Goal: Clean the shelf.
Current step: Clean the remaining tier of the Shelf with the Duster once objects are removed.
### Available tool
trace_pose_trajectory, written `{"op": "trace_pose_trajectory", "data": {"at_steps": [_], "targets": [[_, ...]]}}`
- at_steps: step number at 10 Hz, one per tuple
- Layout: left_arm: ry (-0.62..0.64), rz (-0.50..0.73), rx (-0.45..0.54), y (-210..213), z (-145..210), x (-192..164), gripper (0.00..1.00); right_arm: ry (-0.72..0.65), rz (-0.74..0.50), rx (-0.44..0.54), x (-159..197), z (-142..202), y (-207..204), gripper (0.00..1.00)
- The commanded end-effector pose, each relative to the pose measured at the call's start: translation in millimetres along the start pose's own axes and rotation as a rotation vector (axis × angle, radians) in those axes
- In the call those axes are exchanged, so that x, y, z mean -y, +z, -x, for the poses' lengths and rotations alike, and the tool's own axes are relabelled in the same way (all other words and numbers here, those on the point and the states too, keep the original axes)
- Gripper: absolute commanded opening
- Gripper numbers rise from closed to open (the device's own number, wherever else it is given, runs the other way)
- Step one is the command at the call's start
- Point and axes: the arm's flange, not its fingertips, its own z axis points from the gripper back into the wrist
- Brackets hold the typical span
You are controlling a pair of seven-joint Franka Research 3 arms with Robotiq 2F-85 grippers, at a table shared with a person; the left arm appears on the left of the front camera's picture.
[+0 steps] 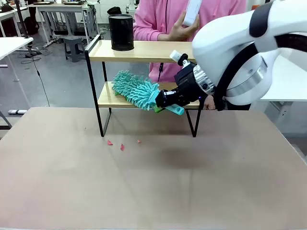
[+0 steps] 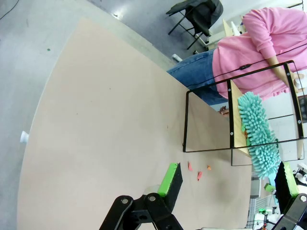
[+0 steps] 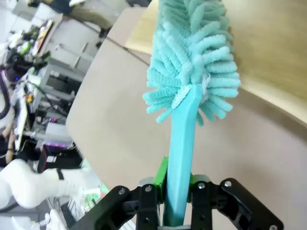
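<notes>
The shelf (image 1: 144, 50) stands at the far side of the table, two light boards on a black frame. My right gripper (image 1: 166, 99) is shut on the teal handle of a fluffy teal duster (image 1: 136, 89). The duster's head lies on the shelf's lower board (image 1: 108, 99). In the right wrist view the handle runs up between the right gripper's (image 3: 177, 191) fingers to the duster head (image 3: 194, 52) over the board (image 3: 273, 52). My left gripper (image 2: 228, 184) hangs open over the table, short of the shelf (image 2: 231, 120) and duster (image 2: 259, 132).
A black cylindrical cup (image 1: 121, 32) stands on the top board's left end. Three small red crumbs (image 1: 122, 146) lie on the brown table (image 1: 153, 191) in front of the shelf. A person in pink (image 1: 163, 19) stands behind the shelf holding a white object (image 1: 192, 12).
</notes>
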Motion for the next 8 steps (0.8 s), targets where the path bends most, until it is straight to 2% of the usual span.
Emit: {"op": "trace_pose_trajectory", "data": {"at_steps": [1, 3, 5, 6, 8], "targets": [[0.01, 0.009, 0.001, 0, 1, 2, 1.0, 0.057, -0.101, -0.051, 12, 13, 28, 0.11], [0.01, 0.009, 0.001, 0, 1, 2, 1.0, 0.112, -0.205, -0.152, 14, 32, 63, 0.11], [0.01, 0.009, 0.001, 0, 1, 2, 1.0, 0.131, -0.402, -0.259, 14, 60, 104, 0.11], [0.01, 0.009, 0.001, 0, 1, 2, 1.0, 0.099, -0.457, -0.25, 19, 69, 121, 0.11], [0.01, 0.009, 0.001, 0, 1, 2, 1.0, 0.061, -0.488, -0.163, 29, 84, 152, 0.11]]}}
